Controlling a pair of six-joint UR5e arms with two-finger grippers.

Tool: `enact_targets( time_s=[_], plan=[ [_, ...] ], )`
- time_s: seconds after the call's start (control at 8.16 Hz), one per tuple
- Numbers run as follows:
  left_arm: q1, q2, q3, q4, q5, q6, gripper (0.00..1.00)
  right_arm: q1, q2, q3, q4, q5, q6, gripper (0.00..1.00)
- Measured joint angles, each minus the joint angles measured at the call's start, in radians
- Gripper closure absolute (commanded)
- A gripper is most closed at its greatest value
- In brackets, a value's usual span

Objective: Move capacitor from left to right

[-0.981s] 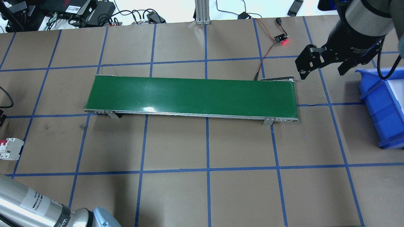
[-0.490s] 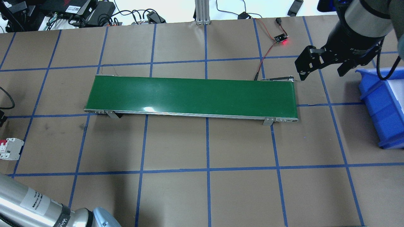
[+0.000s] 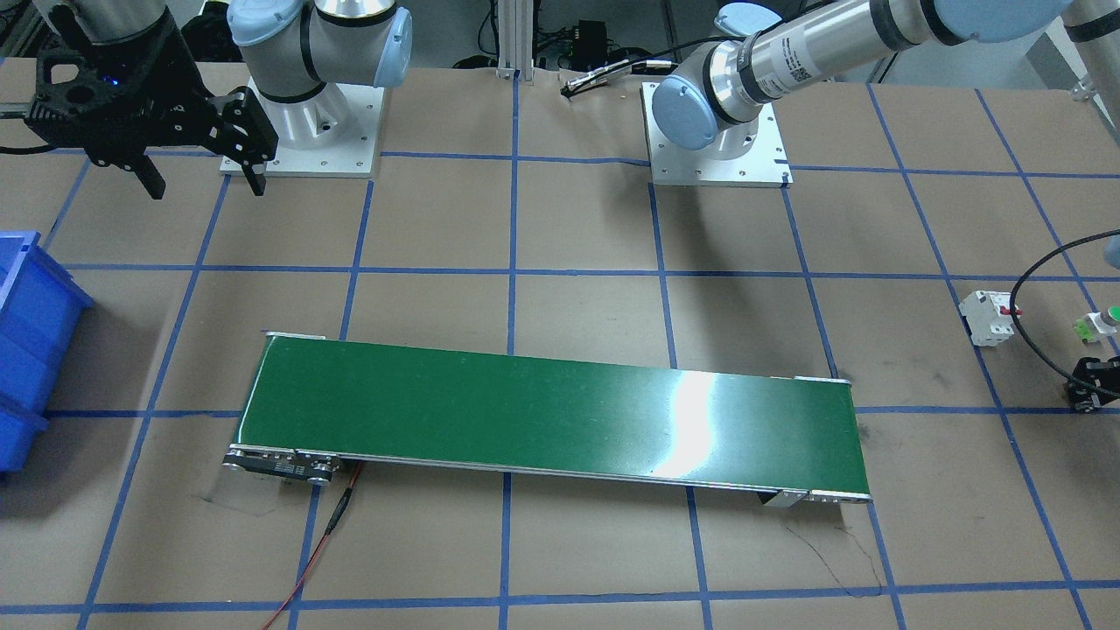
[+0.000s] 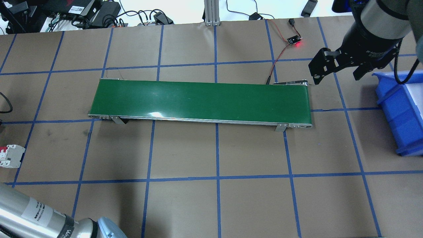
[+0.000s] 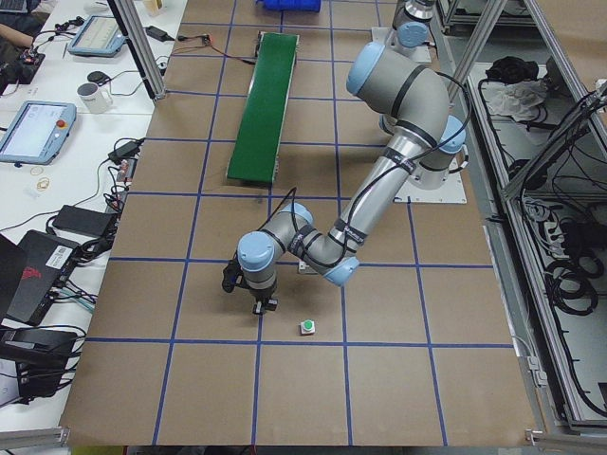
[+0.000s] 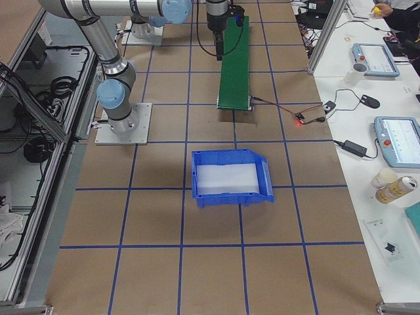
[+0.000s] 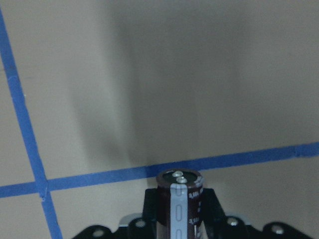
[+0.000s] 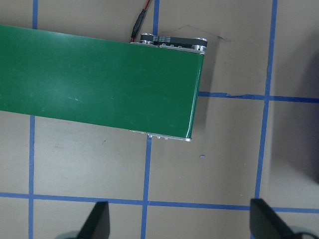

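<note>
The table (image 4: pixel 185 205) carries the green conveyor belt (image 4: pixel 201 100) across its middle, with the blue bin (image 4: pixel 395 109) off the belt's right end. The right gripper (image 4: pixel 337 76) hangs by that end, jaws spread wide and holding nothing. At the table's left end, the left gripper (image 7: pixel 180 211) is closed around the capacitor (image 7: pixel 178 191), held on its side, though whether it clears the table is hard to tell.

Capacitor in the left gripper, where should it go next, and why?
Probably carry it to the left end of the belt: the left gripper grips the capacitor away from it, and the right gripper hangs open by the other end.
</note>
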Motion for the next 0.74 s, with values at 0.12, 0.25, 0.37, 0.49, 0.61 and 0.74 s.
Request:
enact_targets(
  time_s=[0.12, 0.25, 0.37, 0.49, 0.61, 0.74],
  plan=[
    [-0.003, 0.038, 0.001, -0.046, 0.0, -0.018, 1.0, 0.001, 0.0, 0.0, -0.001, 0.001, 0.001, 0.0],
    [-0.017, 0.107, 0.001, -0.134, -0.001, -0.068, 1.0, 0.001, 0.0, 0.0, -0.001, 0.002, 0.002, 0.0],
    [-0.057, 0.184, 0.0, -0.226, 0.001, -0.134, 1.0, 0.001, 0.0, 0.0, -0.001, 0.002, 0.002, 0.0],
    [-0.123, 0.251, -0.003, -0.29, 0.011, -0.205, 1.0, 0.001, 0.0, 0.0, -0.001, 0.003, 0.002, 0.0],
    [-0.201, 0.299, -0.006, -0.327, 0.033, -0.274, 1.0, 0.001, 0.0, 0.0, 0.0, 0.003, 0.003, 0.0],
    [-0.276, 0.328, -0.008, -0.354, 0.047, -0.347, 1.0, 0.001, 0.0, 0.0, 0.0, 0.003, 0.003, 0.0]
  ],
)
